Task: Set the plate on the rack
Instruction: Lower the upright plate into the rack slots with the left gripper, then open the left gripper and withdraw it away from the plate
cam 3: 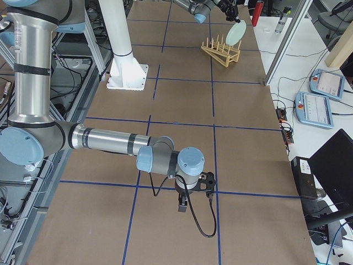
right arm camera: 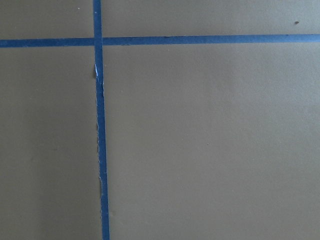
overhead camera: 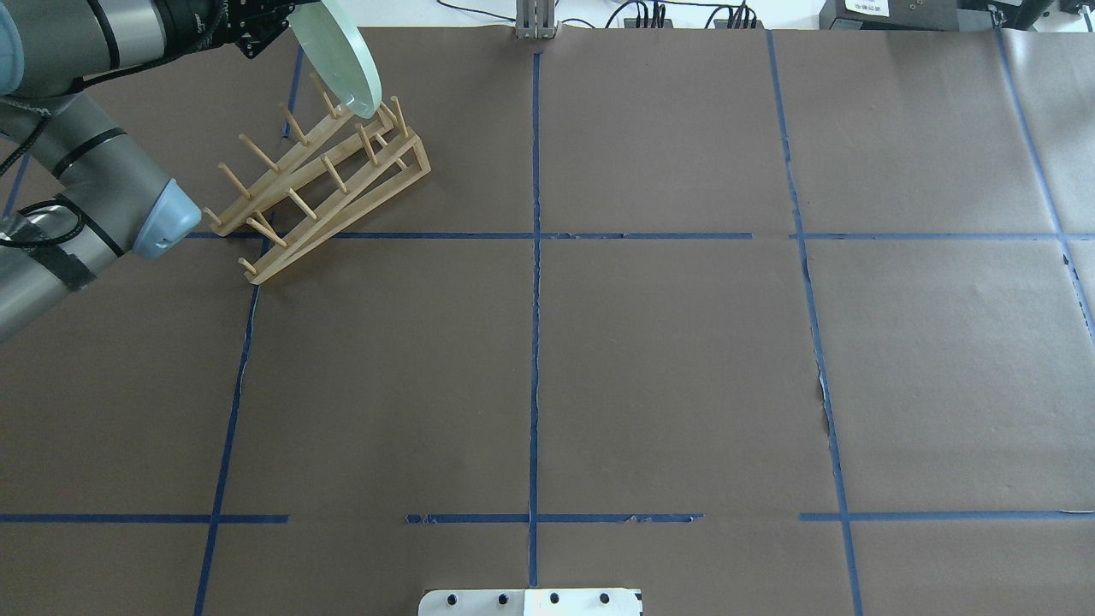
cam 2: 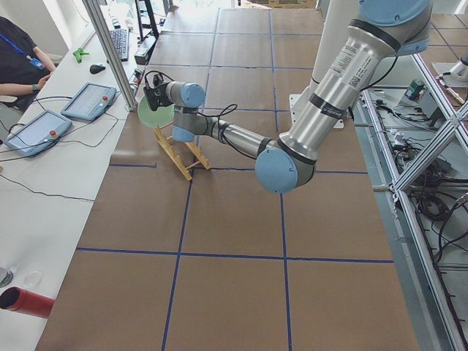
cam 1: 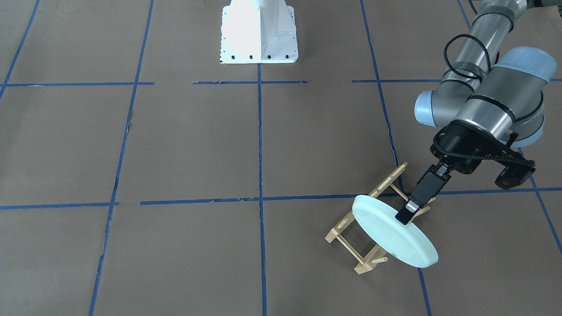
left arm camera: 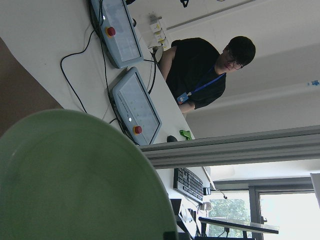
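Note:
The pale mint-green plate is held tilted on edge over the far end of the light wooden rack. My left gripper is shut on the plate's upper rim, with one finger on its face. In the overhead view the plate has its lower edge right at the rack's end pegs; I cannot tell if it touches them. The plate fills the lower left of the left wrist view. My right gripper hangs low over bare table far from the rack; I cannot tell if it is open or shut.
The brown table has a grid of blue tape. The white robot base stands at the robot's side. Beyond the table edge by the rack is a white desk with teach pendants and a seated person.

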Robot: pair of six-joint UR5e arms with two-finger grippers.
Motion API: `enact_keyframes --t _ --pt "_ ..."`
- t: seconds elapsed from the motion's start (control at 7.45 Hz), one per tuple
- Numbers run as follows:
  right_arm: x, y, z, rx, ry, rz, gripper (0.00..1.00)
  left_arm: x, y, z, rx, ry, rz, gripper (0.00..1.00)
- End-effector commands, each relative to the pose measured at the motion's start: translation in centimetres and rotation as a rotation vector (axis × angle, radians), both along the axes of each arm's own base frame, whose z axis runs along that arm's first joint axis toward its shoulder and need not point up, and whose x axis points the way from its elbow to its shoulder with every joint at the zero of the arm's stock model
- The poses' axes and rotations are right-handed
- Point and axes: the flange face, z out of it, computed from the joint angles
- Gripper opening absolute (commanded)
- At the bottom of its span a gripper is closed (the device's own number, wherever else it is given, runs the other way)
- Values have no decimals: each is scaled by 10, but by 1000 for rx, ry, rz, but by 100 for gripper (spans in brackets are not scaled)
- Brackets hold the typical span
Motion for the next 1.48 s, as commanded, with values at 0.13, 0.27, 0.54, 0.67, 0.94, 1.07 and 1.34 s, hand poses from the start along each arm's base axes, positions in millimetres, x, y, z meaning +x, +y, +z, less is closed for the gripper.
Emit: enact_keyframes --t 0.13,0.27,0.54,0.67,0.94,1.07,1.34 --pt "-1 0 -1 1 0 -2 100 21 7 9 -7 -24 24 14" --pt "-1 0 0 0 0 -2 100 24 5 12 -1 -71 22 99" --pt "0 0 -1 1 0 0 100 22 2 15 -6 -109 24 100" --pt "0 0 -1 1 0 0 100 19 -2 14 -19 -163 49 100" --pt "-1 0 -1 1 0 -2 100 -13 7 9 -26 -299 278 100" --pt "0 0 -1 1 0 0 100 -42 21 26 -23 -396 328 100" --pt "0 0 0 0 0 0 100 -78 52 84 34 -695 465 100"
